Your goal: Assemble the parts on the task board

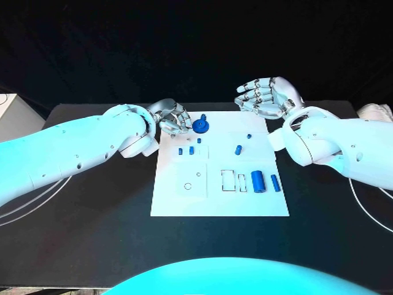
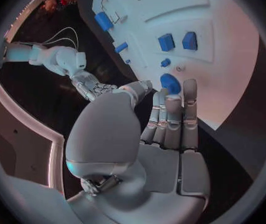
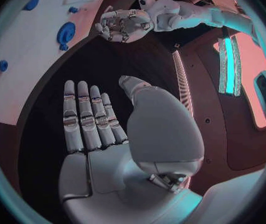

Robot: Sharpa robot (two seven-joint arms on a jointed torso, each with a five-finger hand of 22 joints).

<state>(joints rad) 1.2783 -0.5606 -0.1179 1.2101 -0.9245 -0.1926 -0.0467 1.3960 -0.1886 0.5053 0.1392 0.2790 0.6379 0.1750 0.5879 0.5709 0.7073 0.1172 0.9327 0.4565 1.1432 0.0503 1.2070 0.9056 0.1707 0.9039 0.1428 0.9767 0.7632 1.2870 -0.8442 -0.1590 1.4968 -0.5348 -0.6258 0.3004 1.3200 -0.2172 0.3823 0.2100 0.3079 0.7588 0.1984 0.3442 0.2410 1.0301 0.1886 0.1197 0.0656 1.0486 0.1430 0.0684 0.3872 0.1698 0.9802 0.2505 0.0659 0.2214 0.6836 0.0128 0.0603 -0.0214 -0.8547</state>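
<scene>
Listing what we find: flat white rectangular task board (image 1: 218, 206) at the black surface's (image 1: 90, 233) centre; round blue knobbed part (image 1: 202, 126) at the board's far edge. Left robot hand (image 1: 172, 117) beside it, fingers apart, holding nothing; right robot hand (image 1: 266, 97) likewise empty. We judge the part light, rigid, slippery; pinch its knob. Its seating is hard to make out.
</scene>
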